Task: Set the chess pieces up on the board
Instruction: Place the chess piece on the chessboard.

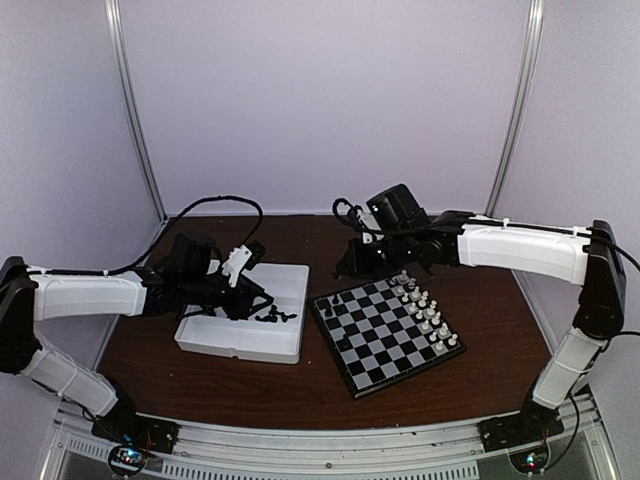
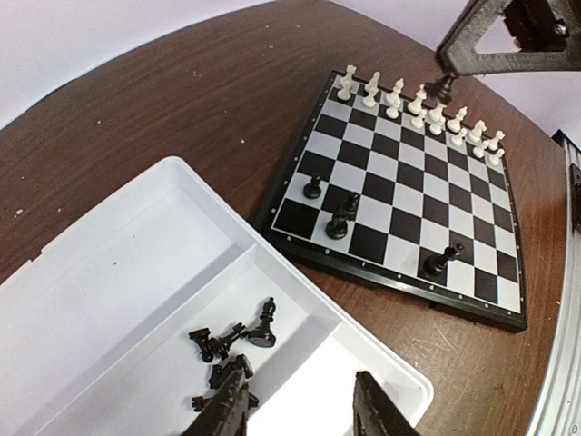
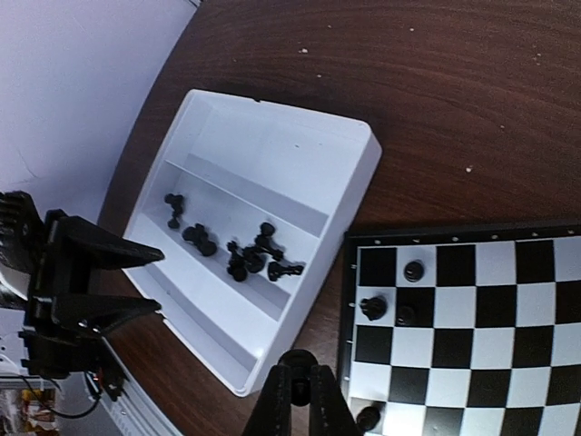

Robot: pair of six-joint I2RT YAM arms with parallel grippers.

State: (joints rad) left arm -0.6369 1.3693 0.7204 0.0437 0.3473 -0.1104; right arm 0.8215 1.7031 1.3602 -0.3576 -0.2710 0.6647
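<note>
four black chess pieces [image 2: 338, 222] stand on the board [image 2: 408, 182] along its edge nearest the tray [image 2: 109, 272]. the rest lie in a heap [image 2: 231, 345] in a narrow tray compartment. that heap looks tangled, so i judge a pinch could lift two pieces or flick one over the wall. my left gripper [image 2: 301, 386] hangs over the tray just beside the heap, jaws partly apart and holding nothing. my right gripper [image 3: 295, 368] is closed above the board's tray-side edge; i cannot tell whether it pinches a piece.
</note>
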